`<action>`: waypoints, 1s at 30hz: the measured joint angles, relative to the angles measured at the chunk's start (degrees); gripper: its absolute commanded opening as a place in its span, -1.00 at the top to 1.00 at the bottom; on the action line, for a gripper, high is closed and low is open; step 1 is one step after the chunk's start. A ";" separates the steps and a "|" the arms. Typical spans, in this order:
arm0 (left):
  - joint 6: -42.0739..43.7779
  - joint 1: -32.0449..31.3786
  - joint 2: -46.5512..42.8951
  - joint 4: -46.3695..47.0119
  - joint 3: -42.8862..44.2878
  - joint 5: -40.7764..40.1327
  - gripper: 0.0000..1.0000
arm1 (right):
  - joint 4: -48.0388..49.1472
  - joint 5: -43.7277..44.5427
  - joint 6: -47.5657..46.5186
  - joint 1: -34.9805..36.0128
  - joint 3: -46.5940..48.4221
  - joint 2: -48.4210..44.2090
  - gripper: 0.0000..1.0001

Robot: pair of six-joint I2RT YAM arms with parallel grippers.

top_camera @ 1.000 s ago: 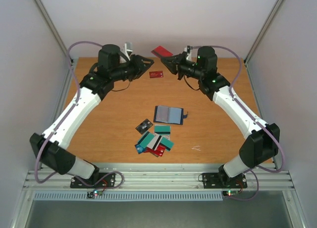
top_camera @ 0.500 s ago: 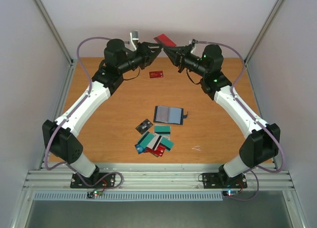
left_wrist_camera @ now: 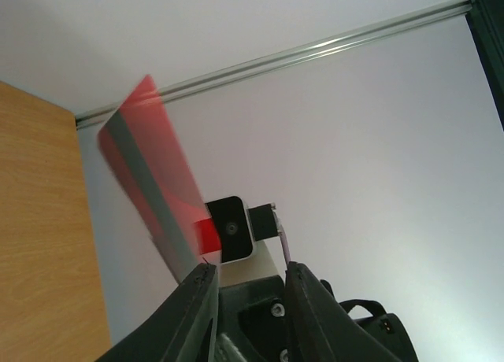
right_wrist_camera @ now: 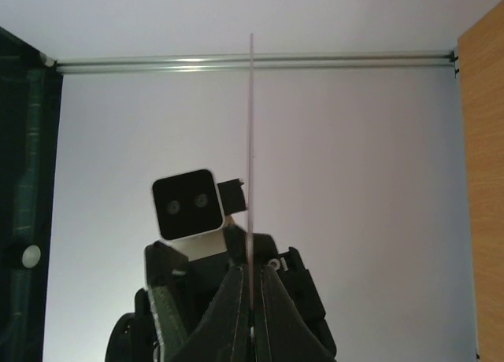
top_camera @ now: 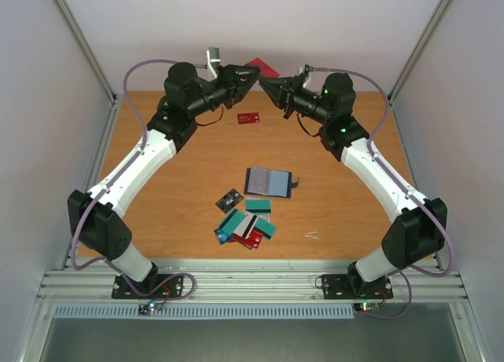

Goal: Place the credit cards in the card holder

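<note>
- We judge the step to be a mid-air hand-over of the red card (top_camera: 262, 66). It is high over the far edge of the table (top_camera: 181, 181), well apart from the holder (top_camera: 268, 182), which lies open near mid-table.
- The right gripper (right_wrist_camera: 250, 260) is clamped on the card, which its wrist view shows edge-on. The left gripper (left_wrist_camera: 250, 277) has its fingers apart, with nothing between them that we can see.
- To do this well, we would bring the left fingers squarely over the card's free part, pads flat to its faces. We would close them firmly before the right lets go, since a skewed pinch could twist the thin card out.
- The left wrist view shows the card's face and grey stripe, blurred, with its lower end just beside one left finger. We cannot tell whether they touch.
- Only the top view shows the holder, the loose cards (top_camera: 246, 224) near it and a second red card (top_camera: 249, 118) farther back.
</note>
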 measured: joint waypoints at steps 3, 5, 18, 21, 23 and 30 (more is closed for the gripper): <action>-0.31 -0.26 -0.09 0.24 -0.37 0.22 0.39 | -0.48 0.11 -0.63 0.00 -0.57 -1.07 0.97; -0.48 -0.52 -0.57 0.26 -0.68 0.24 0.37 | -0.70 0.17 -1.07 -0.02 -0.66 -1.38 0.98; -1.36 -1.05 -1.60 -0.07 -1.75 0.31 0.39 | 1.01 0.04 -1.75 0.00 -0.79 -3.04 0.98; -1.73 -1.16 -1.57 -0.02 -1.77 0.33 0.40 | 1.49 0.04 -1.92 0.00 -1.05 -3.96 0.98; -2.01 -1.22 -1.44 0.52 -1.75 0.59 0.43 | 1.55 0.02 -1.95 -0.02 -1.20 -4.24 0.98; -3.15 -1.25 1.09 2.08 -0.50 2.05 0.79 | 0.90 0.04 -2.12 -0.13 -2.16 -4.28 0.98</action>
